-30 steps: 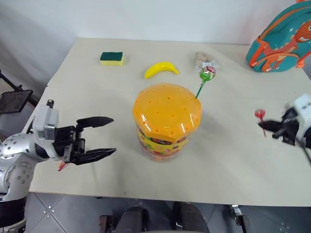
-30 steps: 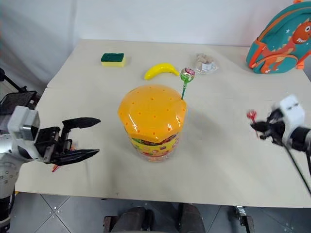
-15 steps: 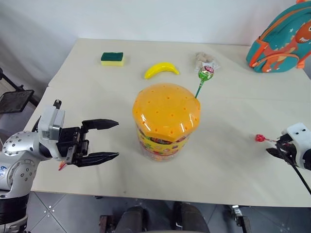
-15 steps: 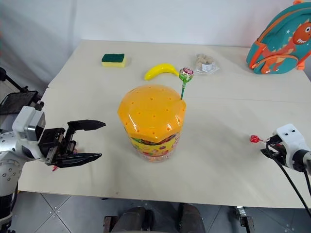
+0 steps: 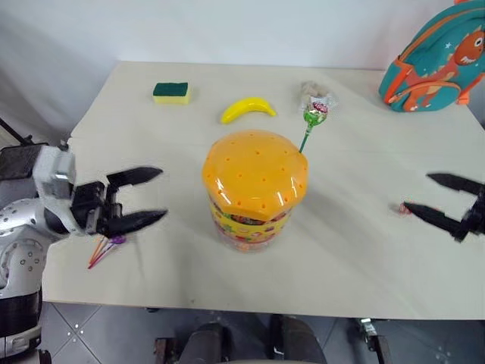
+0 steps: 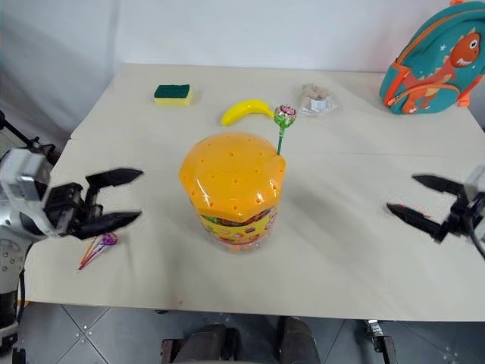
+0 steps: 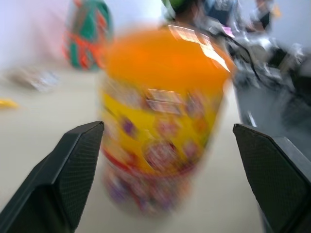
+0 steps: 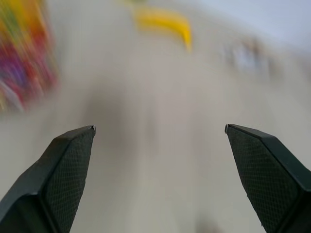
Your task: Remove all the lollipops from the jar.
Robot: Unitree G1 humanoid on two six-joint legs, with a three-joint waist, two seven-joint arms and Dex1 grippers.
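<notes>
Left gripper (image 5: pixel 158 197) wide open, empty, above two lollipops (image 5: pixel 106 248) lying on the table (image 5: pixel 364 258). Jar (image 5: pixel 255 189) centre, green lollipop (image 5: pixel 314 117) left standing in its lid. Right gripper (image 5: pixel 424 193) spread, empty; red lollipop (image 5: pixel 404 208) dropped beside it. Three out, one left.

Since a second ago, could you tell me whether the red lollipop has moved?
Yes: the red lollipop dropped from the right pincer onto the table.

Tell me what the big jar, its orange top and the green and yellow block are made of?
The jar looks like clear, shiny plastic: sweets and a printed label show at its wall. Its orange lid seems glossy, opaque plastic dotted with small holes. The block is probably a sponge: matte yellow foam under a rough-looking green layer.
</notes>
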